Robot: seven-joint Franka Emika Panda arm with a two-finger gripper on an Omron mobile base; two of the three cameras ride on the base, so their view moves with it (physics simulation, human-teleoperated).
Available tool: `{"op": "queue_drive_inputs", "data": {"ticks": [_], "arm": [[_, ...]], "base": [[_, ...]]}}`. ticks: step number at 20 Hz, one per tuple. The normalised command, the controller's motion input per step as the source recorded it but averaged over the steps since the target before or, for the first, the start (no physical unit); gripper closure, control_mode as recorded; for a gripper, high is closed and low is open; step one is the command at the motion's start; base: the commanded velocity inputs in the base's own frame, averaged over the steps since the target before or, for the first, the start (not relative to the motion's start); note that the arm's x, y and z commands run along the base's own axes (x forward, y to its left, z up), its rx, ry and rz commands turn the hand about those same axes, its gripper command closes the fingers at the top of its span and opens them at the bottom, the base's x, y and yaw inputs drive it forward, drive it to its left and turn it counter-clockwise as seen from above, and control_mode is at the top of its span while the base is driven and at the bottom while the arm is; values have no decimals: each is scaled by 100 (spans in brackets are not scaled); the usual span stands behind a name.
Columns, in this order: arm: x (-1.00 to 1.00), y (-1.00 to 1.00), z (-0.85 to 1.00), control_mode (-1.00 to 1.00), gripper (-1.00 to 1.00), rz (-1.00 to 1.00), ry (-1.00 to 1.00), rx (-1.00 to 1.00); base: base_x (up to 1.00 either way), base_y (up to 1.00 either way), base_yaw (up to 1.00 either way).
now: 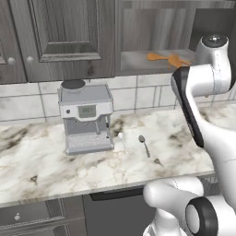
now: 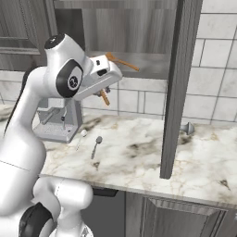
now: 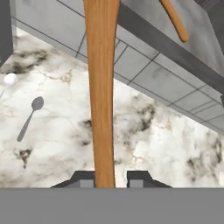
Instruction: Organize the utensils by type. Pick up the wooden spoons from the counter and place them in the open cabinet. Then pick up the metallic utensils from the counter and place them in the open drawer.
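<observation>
1. Just below the shelf [image 2: 152, 65] of the open cabinet, the gripper [image 3: 110, 179] is clamped narrowly on the handle of a wooden spoon [image 3: 101, 87]; the handle runs straight out from between the jaws toward the shelf edge.
2. The cabinet lies up and ahead of the gripper, so the held spoon's long axis already points roughly at the opening. Judged from this, the next move is a lift and push inward.
3. A second wooden spoon [image 2: 121, 61] already lies on the shelf, its handle slanting toward the front edge, near the held one's path; the two could knock.
4. Both wooden spoons are orange-brown and smooth, with long thin handles.
5. On the counter [image 1: 184, 152], below and well apart from the gripper, lie two slim metal spoons: a pale one [image 1: 122, 139] and a darker grey one [image 1: 144, 144], side by side just beside the coffee machine [image 1: 86, 119].
6. The counter is glossy veined marble; the cabinet is matte grey wood-grain.
</observation>
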Motion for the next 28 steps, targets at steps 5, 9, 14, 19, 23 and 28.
{"op": "queue_drive_inputs", "data": {"ticks": [5,9,14,19,23,28], "arm": [[41,-5,4,-100,100,0,0,0],[52,-11,0,-100,100,0,-3,-6],[58,-12,2,-100,100,0,-4,-10],[59,-17,16,-100,100,4,0,-7],[41,-3,30,-100,100,9,0,0],[44,0,9,-100,100,14,0,0]], "base": [[0,0,0],[0,0,0],[0,0,0],[0,0,0],[0,0,0],[0,0,0]]}}
